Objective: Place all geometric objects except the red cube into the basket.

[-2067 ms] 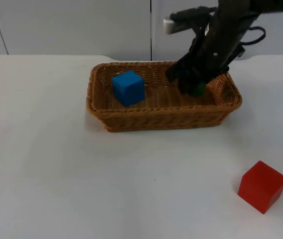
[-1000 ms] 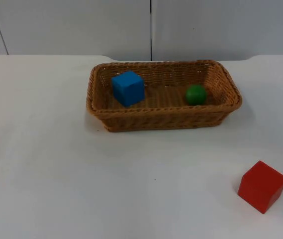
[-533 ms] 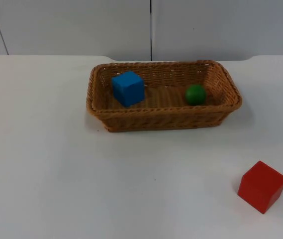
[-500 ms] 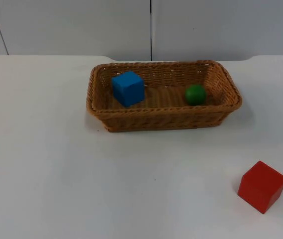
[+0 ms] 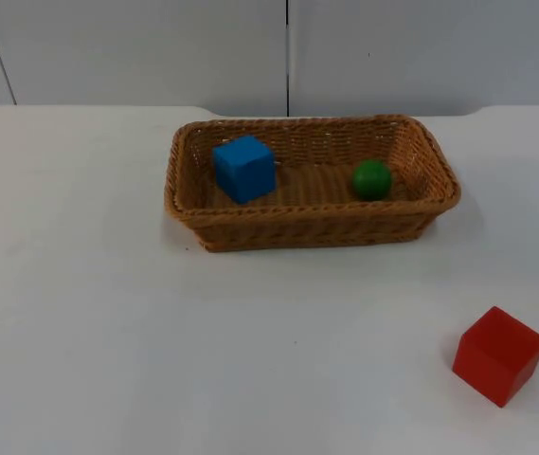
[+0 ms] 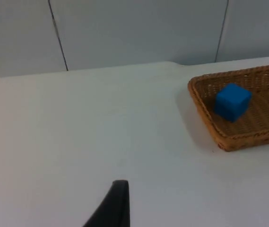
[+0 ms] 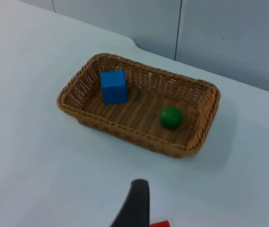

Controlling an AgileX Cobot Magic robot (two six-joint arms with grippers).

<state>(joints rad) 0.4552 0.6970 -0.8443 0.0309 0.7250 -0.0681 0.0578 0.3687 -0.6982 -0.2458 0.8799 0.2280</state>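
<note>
The woven wicker basket (image 5: 312,226) stands at the back middle of the table. A blue cube (image 5: 244,168) lies in its left half and a green ball (image 5: 371,179) in its right half, apart from each other. The red cube (image 5: 498,354) sits on the table at the front right, well clear of the basket. My left gripper (image 6: 115,208) moves high over the table's left side, away from the basket (image 6: 229,137) and the blue cube (image 6: 232,101). My right gripper (image 7: 134,208) hangs high, back from the basket (image 7: 129,130), with the red cube (image 7: 160,223) far below it.
The white table (image 5: 108,313) stretches open to the left and front of the basket. The grey partition wall (image 5: 155,47) closes the far edge.
The right arm, which was down in the basket at the green ball, has pulled back out of the top view. The ball stays in the basket, nudged slightly; both cubes are unmoved.
</note>
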